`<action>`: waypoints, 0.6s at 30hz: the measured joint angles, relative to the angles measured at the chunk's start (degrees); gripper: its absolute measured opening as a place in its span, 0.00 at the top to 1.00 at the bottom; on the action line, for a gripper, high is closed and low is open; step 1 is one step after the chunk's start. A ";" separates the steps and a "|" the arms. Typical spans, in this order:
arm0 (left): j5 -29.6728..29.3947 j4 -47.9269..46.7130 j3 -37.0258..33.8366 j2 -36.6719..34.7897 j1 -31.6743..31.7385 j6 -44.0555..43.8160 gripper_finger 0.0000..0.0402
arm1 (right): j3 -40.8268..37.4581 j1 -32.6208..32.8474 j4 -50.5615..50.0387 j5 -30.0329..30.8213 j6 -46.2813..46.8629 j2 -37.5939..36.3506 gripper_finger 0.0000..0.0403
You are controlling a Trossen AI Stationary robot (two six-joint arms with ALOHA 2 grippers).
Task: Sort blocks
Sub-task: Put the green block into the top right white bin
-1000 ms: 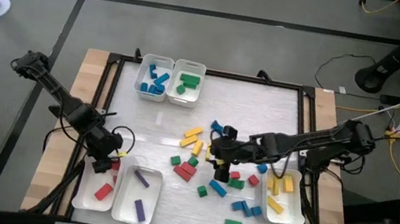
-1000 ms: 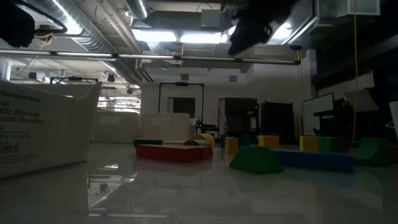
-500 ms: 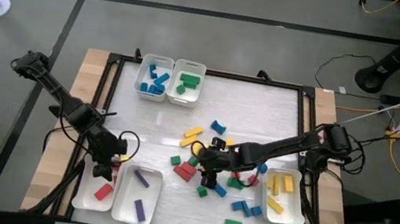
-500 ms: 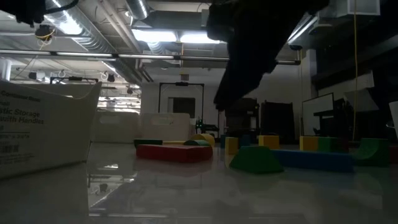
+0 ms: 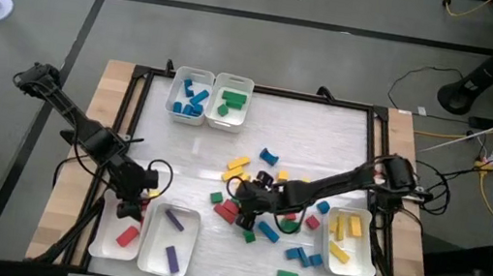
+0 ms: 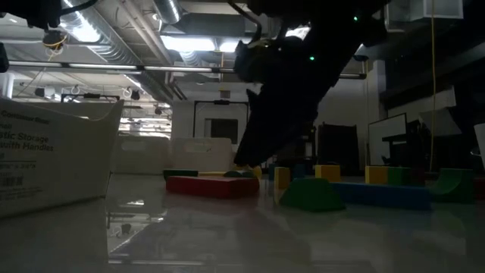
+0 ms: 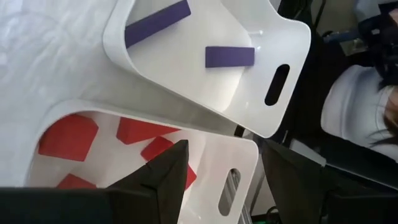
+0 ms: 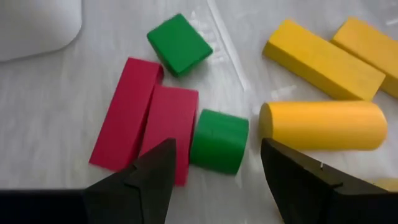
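Note:
Loose blocks lie in a pile mid-table. My right gripper (image 5: 244,196) hangs open over the pile's left part. In the right wrist view its fingers (image 8: 217,147) stand either side of a green cylinder (image 8: 219,140) without touching it. Two red bars (image 8: 144,119) lie flat beside the cylinder, with a green cube (image 8: 179,43), a yellow cylinder (image 8: 323,124) and yellow bars (image 8: 323,59) around them. My left gripper (image 5: 130,202) is open over the near-left tray of red blocks (image 7: 68,137), holding nothing (image 7: 224,149).
White trays stand around the pile: blue blocks (image 5: 189,96) and green ones (image 5: 232,100) at the far edge, yellow ones (image 5: 350,240) at the near right, red (image 5: 121,233) and purple (image 5: 171,242) at the near left. A black frame (image 5: 380,129) rims the table.
My right gripper has come down and gone toward the table's left edge, from above the pile's middle to low over the red bars and the green cylinder, staying open. My left gripper has tipped a little over the red tray.

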 joint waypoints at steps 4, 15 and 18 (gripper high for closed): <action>-0.80 -0.02 0.00 0.02 0.00 1.40 0.52 | 0.00 0.00 0.20 0.66 0.10 1.32 0.42; -2.21 -0.02 0.00 0.02 0.00 4.30 0.52 | 0.00 -0.38 0.08 4.11 1.61 1.62 0.42; -3.16 -0.02 0.00 0.02 0.00 4.30 0.52 | 0.00 -0.57 0.06 4.73 1.60 1.62 0.42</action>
